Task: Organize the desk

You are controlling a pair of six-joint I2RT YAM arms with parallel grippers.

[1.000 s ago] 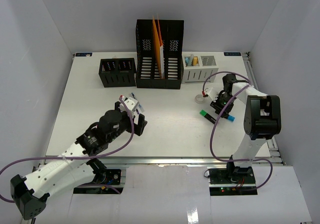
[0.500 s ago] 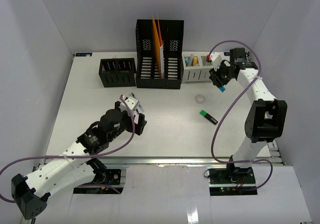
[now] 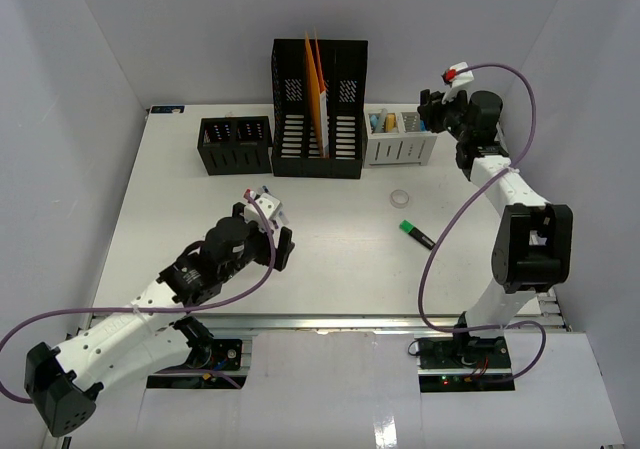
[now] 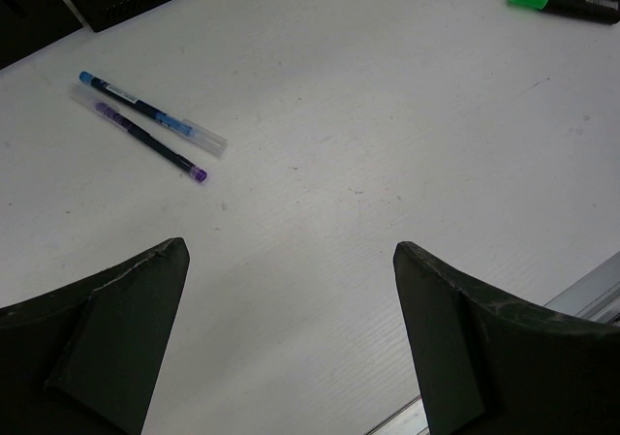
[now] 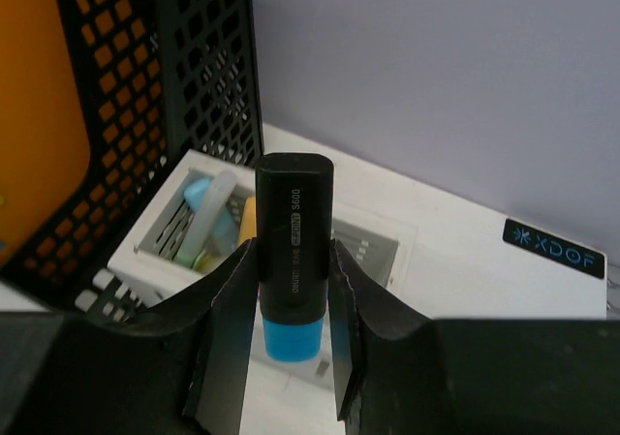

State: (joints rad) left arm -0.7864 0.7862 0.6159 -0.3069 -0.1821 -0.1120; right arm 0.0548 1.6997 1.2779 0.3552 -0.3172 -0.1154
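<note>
A marker (image 5: 294, 222) near the white tray (image 5: 145, 251)
The right gripper (image 5: 288, 261) clamps it, probably for dropping in; the left gripper (image 4: 291, 249) stands open, empty.

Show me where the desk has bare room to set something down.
Bare desk: the left side, between the wall and the black organizer; the middle, between the file rack, left gripper and green highlighter; the front strip between the two arms. Crowded: the back row, where the right gripper holds a blue highlighter by the white tray.
</note>
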